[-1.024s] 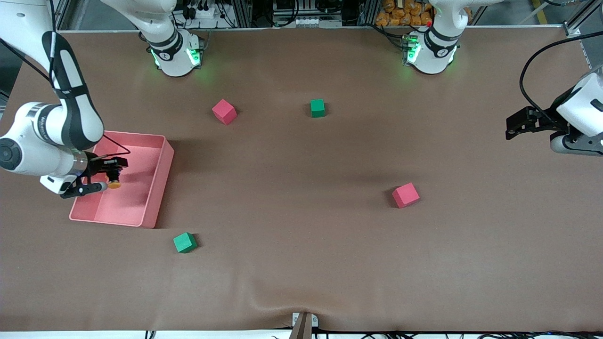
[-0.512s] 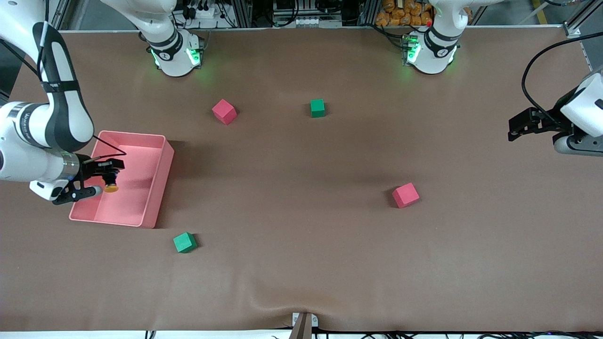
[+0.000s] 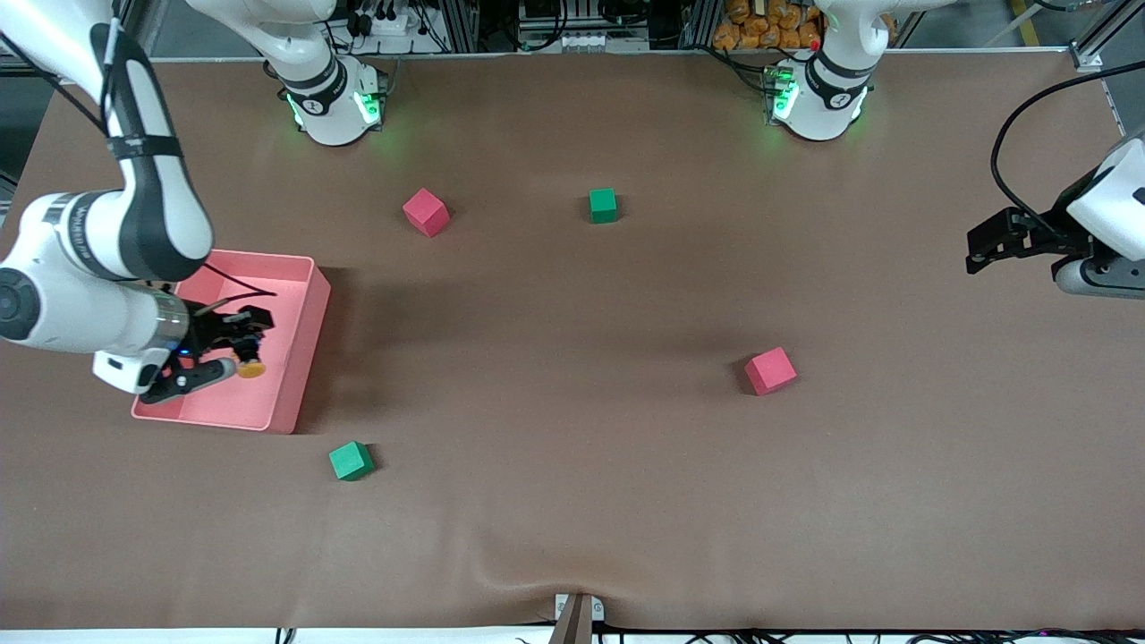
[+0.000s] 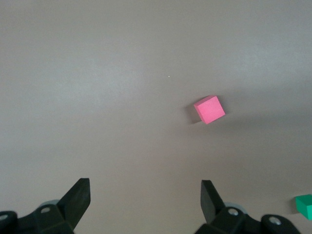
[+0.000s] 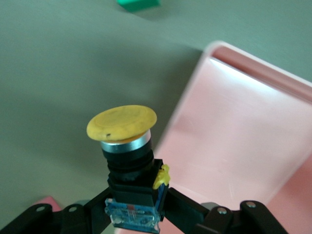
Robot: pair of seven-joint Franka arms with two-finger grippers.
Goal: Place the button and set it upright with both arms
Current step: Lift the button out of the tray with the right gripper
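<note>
The button (image 3: pixel 250 366) has a round orange cap and a black body. My right gripper (image 3: pixel 238 351) is shut on its body and holds it over the pink tray (image 3: pixel 309 333), near the tray's wall toward the table's middle. In the right wrist view the button (image 5: pixel 125 141) sticks out from the right gripper (image 5: pixel 136 202) with its cap pointing away, over the tray's rim (image 5: pixel 195 97). My left gripper (image 3: pixel 980 251) waits open and empty over the table at the left arm's end; in the left wrist view the left gripper (image 4: pixel 145 196) shows only bare table between its jaws.
Four foam cubes lie on the brown table: a red one (image 3: pixel 426 212) and a green one (image 3: pixel 603 205) nearer the bases, a red one (image 3: pixel 770 370) mid-table, a green one (image 3: pixel 351 461) nearer the front camera than the tray. A red cube (image 4: pixel 209 109) shows in the left wrist view.
My right gripper has carried the button sideways over the tray toward the table's middle. The left gripper has hardly moved.
</note>
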